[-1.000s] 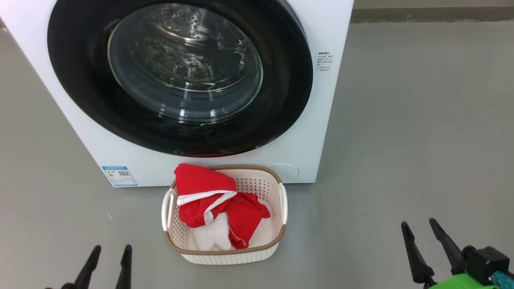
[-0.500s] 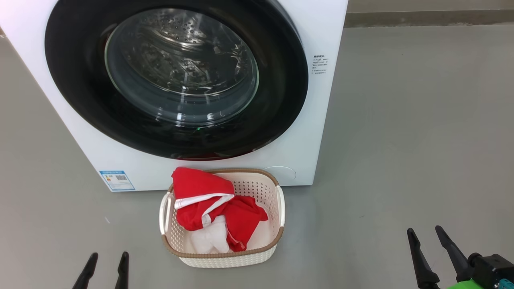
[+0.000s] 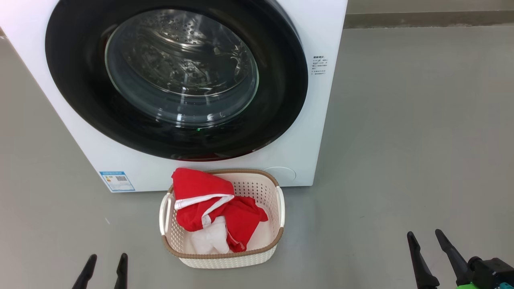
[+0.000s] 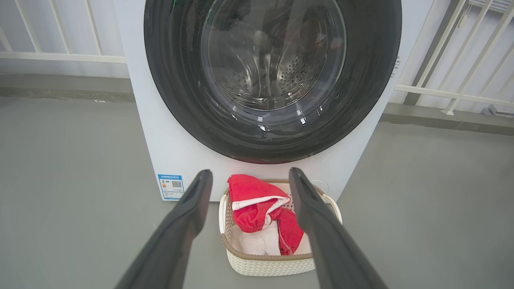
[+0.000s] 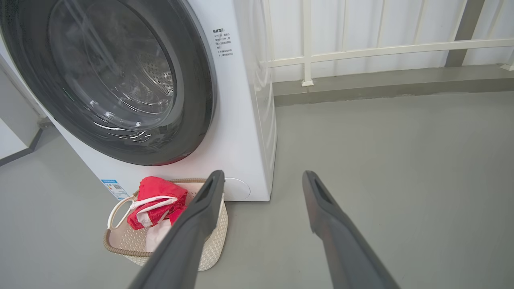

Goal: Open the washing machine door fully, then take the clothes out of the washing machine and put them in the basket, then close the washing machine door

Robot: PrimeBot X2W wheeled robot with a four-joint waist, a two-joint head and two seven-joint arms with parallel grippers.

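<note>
The washing machine [image 3: 321, 132] stands ahead with its round black-rimmed door [image 3: 176, 76] flat against the front; the steel drum shows through the glass. On the floor in front, the cream basket [image 3: 277, 200] holds the red and white clothes [image 3: 209, 208]. My left gripper [image 3: 106, 257] is at the lower left, open and empty, well short of the basket. My right gripper [image 3: 423, 235] is open and empty at the lower right, far to the basket's right. The left wrist view frames the basket [image 4: 277, 265] and clothes [image 4: 257, 200] between the fingers.
Grey floor [image 3: 401, 140] spreads wide to the right of the machine. A white railing [image 5: 361, 50] and a low kerb run behind it. A blue label [image 3: 117, 181] is on the machine's lower left front.
The head view has tilted slightly, so the machine and basket sit a little lower in the picture. Both grippers have dropped toward the bottom edge, staying open.
</note>
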